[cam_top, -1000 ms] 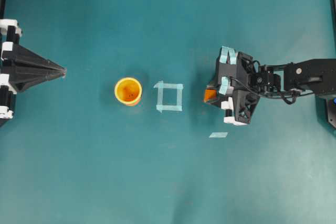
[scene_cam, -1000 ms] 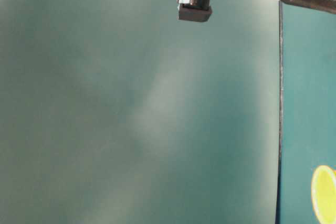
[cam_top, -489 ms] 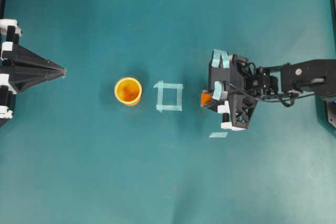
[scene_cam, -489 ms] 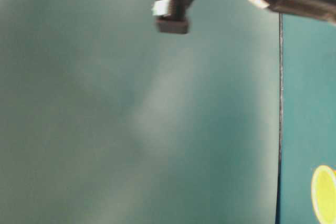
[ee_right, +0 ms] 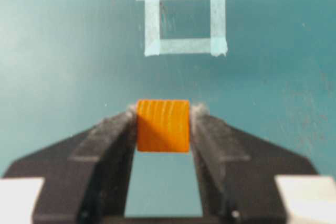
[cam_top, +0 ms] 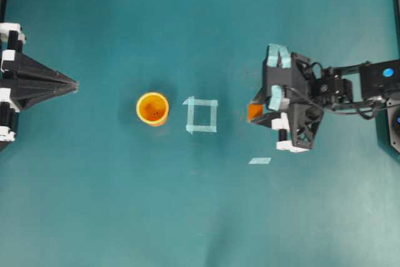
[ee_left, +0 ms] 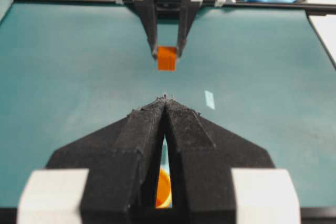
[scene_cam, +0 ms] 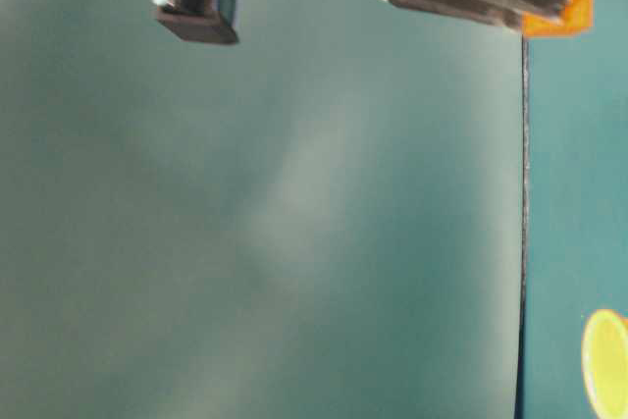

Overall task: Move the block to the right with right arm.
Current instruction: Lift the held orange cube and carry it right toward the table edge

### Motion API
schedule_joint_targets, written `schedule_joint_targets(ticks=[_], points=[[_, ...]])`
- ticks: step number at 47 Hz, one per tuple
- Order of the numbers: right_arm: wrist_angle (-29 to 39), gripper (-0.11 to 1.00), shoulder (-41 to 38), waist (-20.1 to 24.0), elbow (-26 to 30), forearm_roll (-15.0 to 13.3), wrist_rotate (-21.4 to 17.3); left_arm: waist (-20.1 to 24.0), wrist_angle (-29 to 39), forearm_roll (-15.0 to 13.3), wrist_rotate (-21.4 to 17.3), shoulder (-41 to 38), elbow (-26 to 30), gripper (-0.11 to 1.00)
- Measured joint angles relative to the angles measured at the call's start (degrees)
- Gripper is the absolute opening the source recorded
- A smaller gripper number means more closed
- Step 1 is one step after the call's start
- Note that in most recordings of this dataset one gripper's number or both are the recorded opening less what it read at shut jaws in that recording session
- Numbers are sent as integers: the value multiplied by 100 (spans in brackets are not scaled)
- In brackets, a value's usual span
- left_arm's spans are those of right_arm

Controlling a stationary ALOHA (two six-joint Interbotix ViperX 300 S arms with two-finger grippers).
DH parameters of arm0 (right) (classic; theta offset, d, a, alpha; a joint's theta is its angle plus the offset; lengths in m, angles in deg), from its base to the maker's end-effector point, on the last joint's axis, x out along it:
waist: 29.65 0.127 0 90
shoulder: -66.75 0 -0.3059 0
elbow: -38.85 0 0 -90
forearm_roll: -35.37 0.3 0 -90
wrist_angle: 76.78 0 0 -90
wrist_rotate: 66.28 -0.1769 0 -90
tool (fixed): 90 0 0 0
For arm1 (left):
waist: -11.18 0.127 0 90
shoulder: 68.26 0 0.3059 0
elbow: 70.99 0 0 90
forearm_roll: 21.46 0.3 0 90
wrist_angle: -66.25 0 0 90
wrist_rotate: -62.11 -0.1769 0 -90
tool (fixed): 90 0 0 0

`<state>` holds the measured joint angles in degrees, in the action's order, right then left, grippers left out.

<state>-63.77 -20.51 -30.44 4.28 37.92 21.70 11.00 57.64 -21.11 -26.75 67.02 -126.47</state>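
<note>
The right gripper [ee_right: 163,124] is clamping the block [ee_right: 163,125] between its 2 fingertips, squeezing it on 2 opposite side faces so the cube is sitting square between them with its front face exposed. In the left wrist view the block [ee_left: 167,57] appears to be hanging clear of the desk [cam_top: 187,217], pinched at the very tips of the fingers, which suits carrying it sideways rather than dragging it. From overhead, the block [cam_top: 254,112] is showing only as an orange sliver at the nose of the gripper [cam_top: 259,113], right of the desk's middle, between the tape square [cam_top: 202,115] and the right edge. A short tape strip [cam_top: 260,161] is lying nearer the desk's bottom edge, just below the gripper.

The block is a small orange cube with flat faces, crisp edges and a faint grain of fine lines, so it looks rigid and easy to grip. The fingers are matte black wedges narrowing to points, with light teal tape patches on the gripper's body. The desk covering is smooth, dull teal.

The left gripper [ee_left: 165,99] is resting at the left edge with its 2 pointed fingers pressed together, holding nothing. The round yellow-orange cup [cam_top: 153,109] is standing upright, left of the tape square.
</note>
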Motion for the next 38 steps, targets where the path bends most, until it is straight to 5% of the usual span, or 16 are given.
schedule_joint_targets(ticks=[38], points=[[1828,40,2602,0,-747,9,-18,9,0,0,0,9,0,0]])
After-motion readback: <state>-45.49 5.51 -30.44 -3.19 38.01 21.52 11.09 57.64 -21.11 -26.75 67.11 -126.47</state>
